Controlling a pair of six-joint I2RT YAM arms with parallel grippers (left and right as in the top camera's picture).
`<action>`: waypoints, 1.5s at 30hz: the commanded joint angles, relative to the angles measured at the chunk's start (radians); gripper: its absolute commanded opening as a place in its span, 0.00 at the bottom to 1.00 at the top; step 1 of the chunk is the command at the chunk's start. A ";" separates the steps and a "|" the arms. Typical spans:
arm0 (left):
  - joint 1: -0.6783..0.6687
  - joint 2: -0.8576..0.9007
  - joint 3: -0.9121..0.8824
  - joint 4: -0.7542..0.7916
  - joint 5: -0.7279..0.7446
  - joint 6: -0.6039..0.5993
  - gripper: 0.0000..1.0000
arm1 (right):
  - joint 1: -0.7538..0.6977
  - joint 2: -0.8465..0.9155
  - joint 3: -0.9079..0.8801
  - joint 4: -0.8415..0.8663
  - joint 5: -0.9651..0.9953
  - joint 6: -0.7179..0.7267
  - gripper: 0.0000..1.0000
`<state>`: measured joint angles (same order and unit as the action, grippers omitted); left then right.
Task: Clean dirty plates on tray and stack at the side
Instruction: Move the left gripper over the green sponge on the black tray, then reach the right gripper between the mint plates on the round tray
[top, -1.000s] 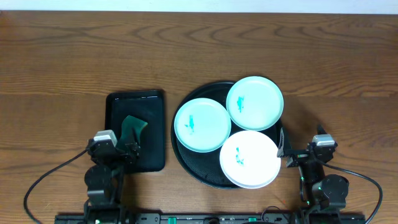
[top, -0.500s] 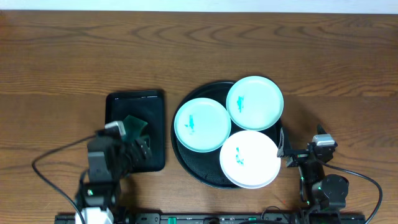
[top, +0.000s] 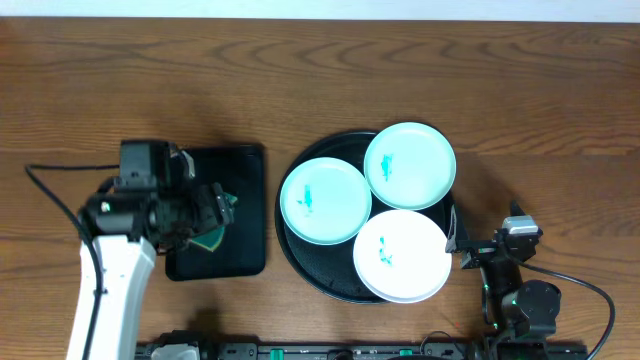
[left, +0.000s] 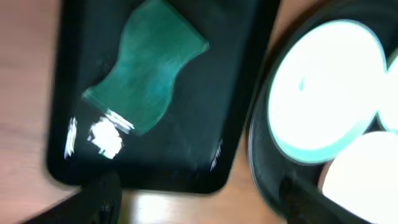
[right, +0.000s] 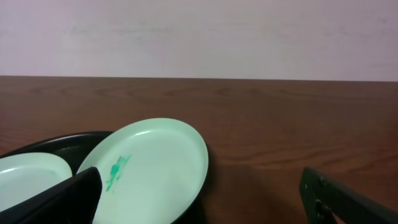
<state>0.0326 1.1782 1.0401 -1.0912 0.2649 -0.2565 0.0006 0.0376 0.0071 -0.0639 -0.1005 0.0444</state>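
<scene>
Wood table (top: 320, 80) | my left gripper (top: 214, 208) spread wide over small tray (top: 245, 170), plates (top: 325, 200) off right | my right gripper (top: 460, 246) spread beside round tray (top: 300, 255)

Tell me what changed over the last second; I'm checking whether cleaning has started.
The left gripper rose from its rest and swung forward over the green sponge in the rectangular tray, jaws open, holding nothing. The right gripper, three plates and round tray stayed put.

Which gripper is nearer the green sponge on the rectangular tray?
Left. The left gripper hangs right above the green sponge; the right gripper sits beyond the round tray, far off.
</scene>
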 joint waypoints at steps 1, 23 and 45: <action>0.003 0.054 0.119 -0.105 -0.157 0.047 0.82 | 0.008 0.000 -0.002 -0.003 -0.002 -0.001 0.99; 0.003 0.117 0.208 -0.172 -0.115 0.040 0.82 | 0.008 0.000 -0.002 -0.003 -0.002 -0.001 0.99; 0.004 0.117 0.208 -0.183 -0.116 0.038 0.82 | 0.008 0.014 0.053 0.063 -0.014 -0.002 0.99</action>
<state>0.0326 1.2922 1.2255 -1.2751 0.1452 -0.2279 0.0006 0.0399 0.0113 -0.0002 -0.0792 0.0444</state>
